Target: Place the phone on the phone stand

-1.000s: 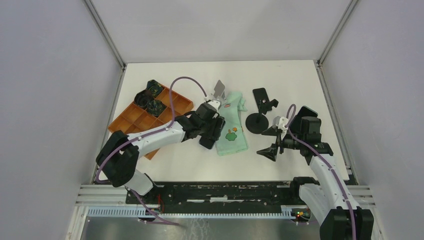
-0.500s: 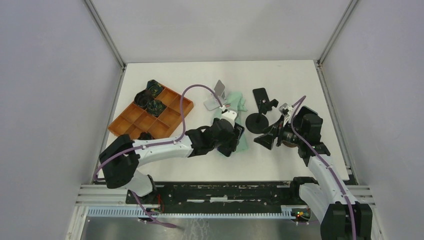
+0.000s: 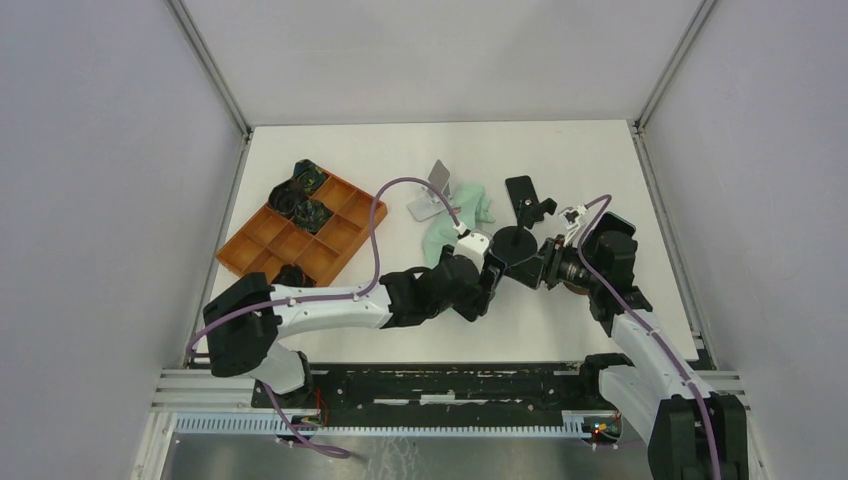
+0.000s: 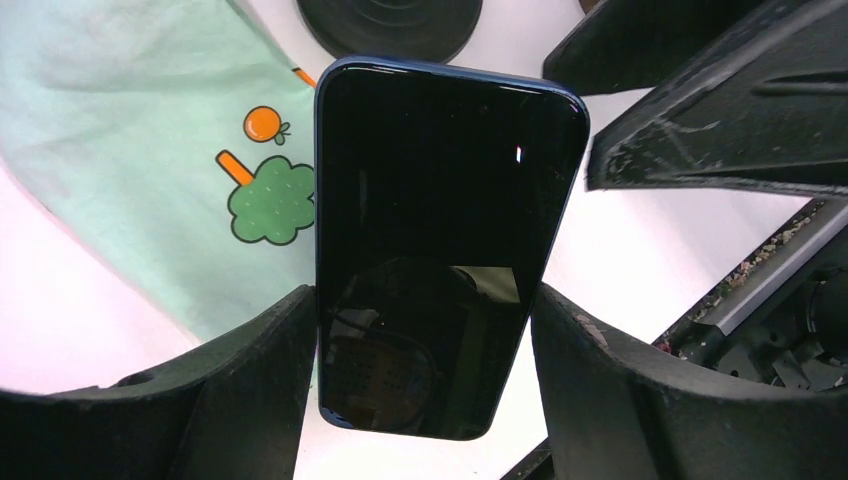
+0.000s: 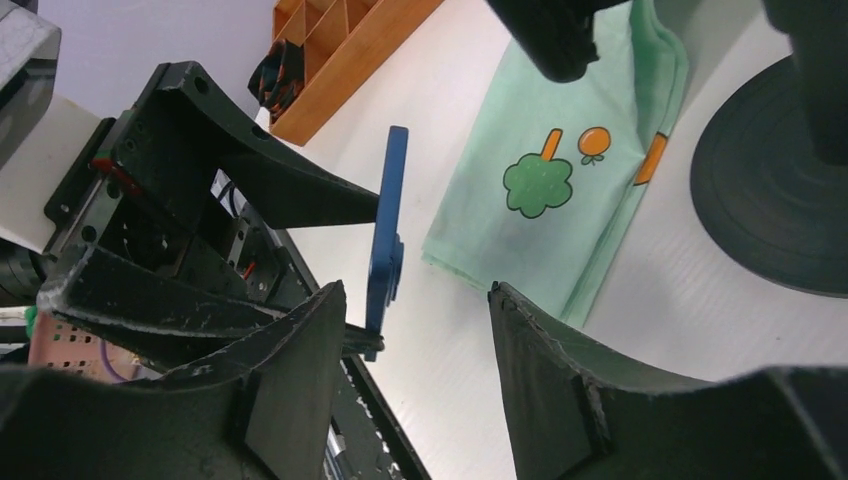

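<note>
The phone (image 4: 445, 260) is a thin, stiff slab with a blue rim around glossy black glass, probably slick and breakable, so the long edges are the place to pinch. The left end effector (image 4: 425, 335) clamps it there, above the surface (image 3: 590, 170) near the stand (image 3: 515, 243), a matte black disc with a post. The right end effector (image 5: 415, 295) stands partly wide and holds nothing, the phone edge-on before it. A soft mint cloth (image 5: 570, 170) lies beside

High rear overview; two close wrist views on phone (image 4: 445, 250)
</note>
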You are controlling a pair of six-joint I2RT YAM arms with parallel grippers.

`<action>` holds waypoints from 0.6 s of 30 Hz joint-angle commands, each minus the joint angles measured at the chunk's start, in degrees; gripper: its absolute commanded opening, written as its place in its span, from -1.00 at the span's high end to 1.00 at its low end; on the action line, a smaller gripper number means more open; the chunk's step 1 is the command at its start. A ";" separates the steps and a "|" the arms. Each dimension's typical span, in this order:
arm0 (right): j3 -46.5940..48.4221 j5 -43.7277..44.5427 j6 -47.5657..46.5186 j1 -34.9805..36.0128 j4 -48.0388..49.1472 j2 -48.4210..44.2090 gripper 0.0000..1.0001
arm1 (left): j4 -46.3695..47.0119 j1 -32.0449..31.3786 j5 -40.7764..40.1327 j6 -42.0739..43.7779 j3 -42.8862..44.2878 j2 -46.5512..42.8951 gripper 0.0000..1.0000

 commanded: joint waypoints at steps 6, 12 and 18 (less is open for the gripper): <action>-1.04 1.15 6.06 3.96 6.99 1.71 -0.16 | 5.29 -2.03 -3.13 -1.83 5.01 1.83 0.96; -1.48 1.02 7.27 5.13 8.47 2.72 0.25 | 5.30 -2.90 -3.84 -1.61 5.90 1.86 0.95; -1.90 -0.75 9.18 5.20 11.70 2.44 1.00 | 4.65 -3.07 -3.36 -0.79 5.66 1.11 0.72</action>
